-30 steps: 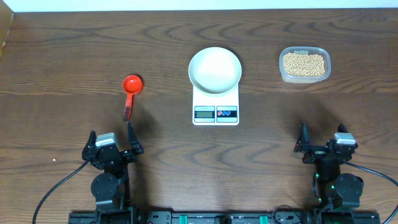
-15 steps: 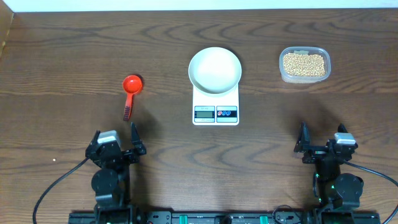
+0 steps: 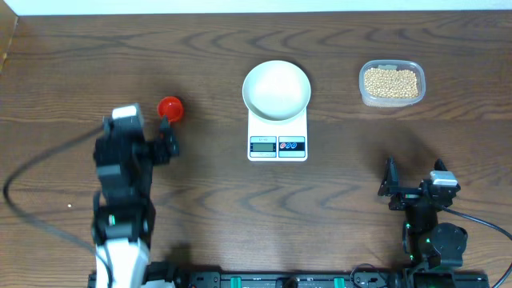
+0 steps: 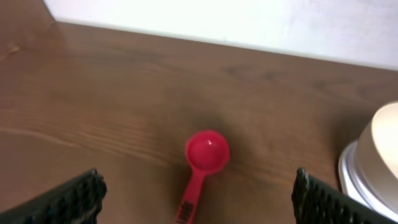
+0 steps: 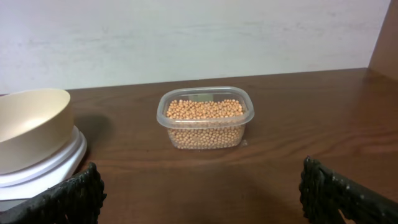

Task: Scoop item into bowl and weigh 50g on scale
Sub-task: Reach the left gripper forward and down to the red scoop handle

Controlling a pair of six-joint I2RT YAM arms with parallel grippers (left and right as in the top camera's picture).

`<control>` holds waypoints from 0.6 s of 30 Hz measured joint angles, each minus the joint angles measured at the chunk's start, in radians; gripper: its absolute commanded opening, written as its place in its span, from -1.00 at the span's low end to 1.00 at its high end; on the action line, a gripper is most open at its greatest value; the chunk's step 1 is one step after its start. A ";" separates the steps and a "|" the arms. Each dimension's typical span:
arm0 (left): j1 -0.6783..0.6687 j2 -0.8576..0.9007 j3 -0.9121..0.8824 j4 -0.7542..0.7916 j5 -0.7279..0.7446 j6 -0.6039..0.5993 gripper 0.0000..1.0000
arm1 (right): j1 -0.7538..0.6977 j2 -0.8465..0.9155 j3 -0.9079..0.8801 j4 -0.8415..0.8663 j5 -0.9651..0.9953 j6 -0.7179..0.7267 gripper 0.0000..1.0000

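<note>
Right now, step in hand: the very first, fetching the red scoop (image 4: pixel 207 151); no scooping and no weighing done yet.
Left hand (image 3: pixel 168 136): spread as wide as it goes, empty; hangs over the scoop's handle left of centre in the overhead view, red cup showing just above it.
Left wrist view: fingers (image 4: pixel 71 199) at the two lower corners, scoop lying on the table (image 3: pixel 80 64) between them, apparently untouched.
Right hand (image 3: pixel 414 182): wide open, holding nothing; sits at lower right of the overhead view, well apart from everything.
Beans (image 5: pixel 204 111): all inside the clear tub (image 3: pixel 391 83) at upper right of the overhead view; none elsewhere.
Bowl (image 3: pixel 276 88): white, empty, resting on the scale, upper centre.
Scale (image 3: pixel 277 146): display and three buttons toward the lower edge; reading too small to tell.
Next move, as a judgement: lower the left hand, straddle the handle, close squarely on it.
Demands: a low, centred pinch on a thin handle lying flat on the table; otherwise probably a skid or a twist.
Afterwards, likely: across past the scale to the tub, dip, then tip into the bowl in small lots.
</note>
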 measured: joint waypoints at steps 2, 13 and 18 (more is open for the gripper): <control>0.002 0.116 0.090 -0.045 0.018 0.000 0.96 | 0.000 0.000 0.000 0.000 0.000 0.000 0.99; 0.151 0.708 0.676 -0.379 0.217 0.022 0.96 | 0.000 0.000 0.000 0.000 0.000 0.000 0.98; 0.198 0.833 0.725 -0.400 0.298 0.028 0.95 | 0.000 0.000 0.000 0.000 0.000 0.000 0.98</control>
